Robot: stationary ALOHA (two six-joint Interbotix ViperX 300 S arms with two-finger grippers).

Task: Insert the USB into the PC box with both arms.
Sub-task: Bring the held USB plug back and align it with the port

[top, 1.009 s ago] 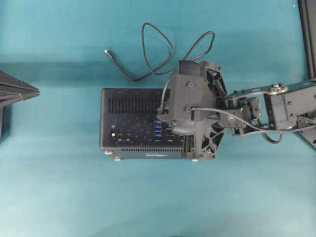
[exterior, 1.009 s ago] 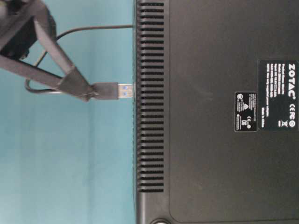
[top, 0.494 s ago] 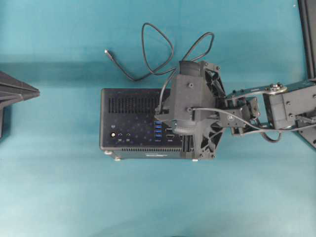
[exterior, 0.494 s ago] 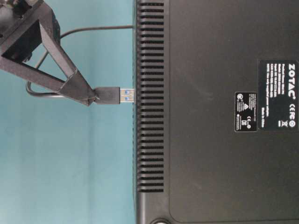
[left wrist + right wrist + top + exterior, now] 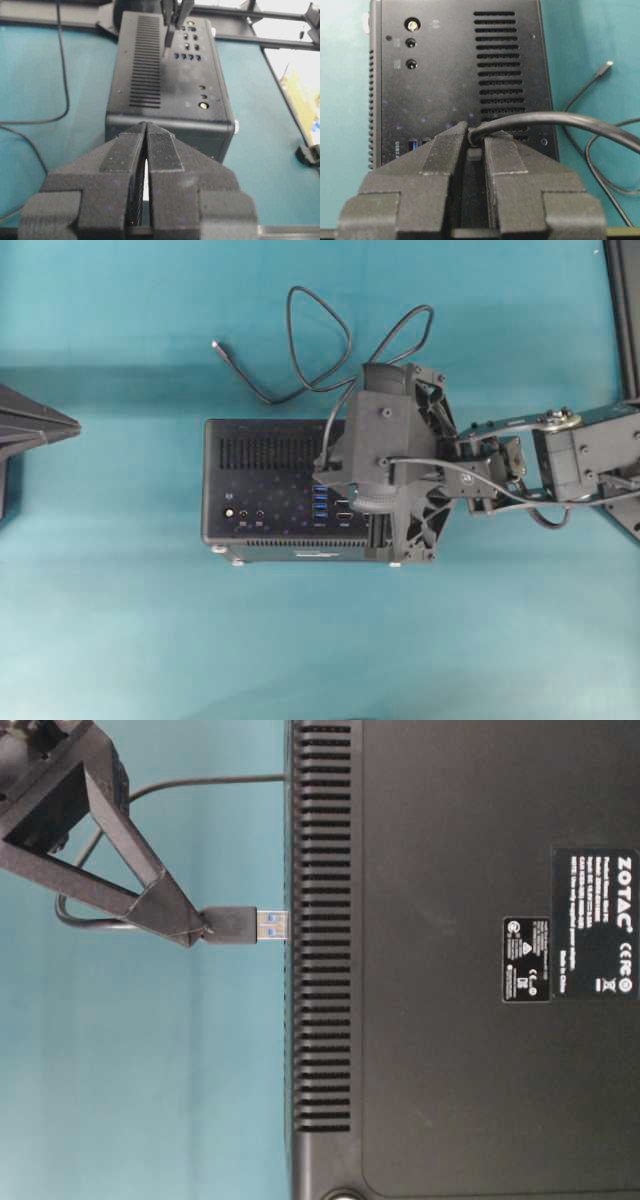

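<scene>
On a teal tabletop (image 5: 120,620), the black vented PC box (image 5: 270,465) is parked; the dark grey USB cable's plug (image 5: 232,925) is clamped by the right gripper (image 5: 205,928), blue tip right at the box's face. Left gripper (image 5: 146,131) is pinched closed, empty.

One computer box, one cable, two grippers on a teal table.

There is a single black computer box (image 5: 290,490), with four blue ports (image 5: 320,506) in a column on its upper face and three round sockets (image 5: 243,513) left of them. One dark cable (image 5: 320,340) loops on the table (image 5: 150,640) just behind the box. Two grippers show: the right gripper (image 5: 475,145) over the box, the left gripper (image 5: 146,135) facing it.
</scene>
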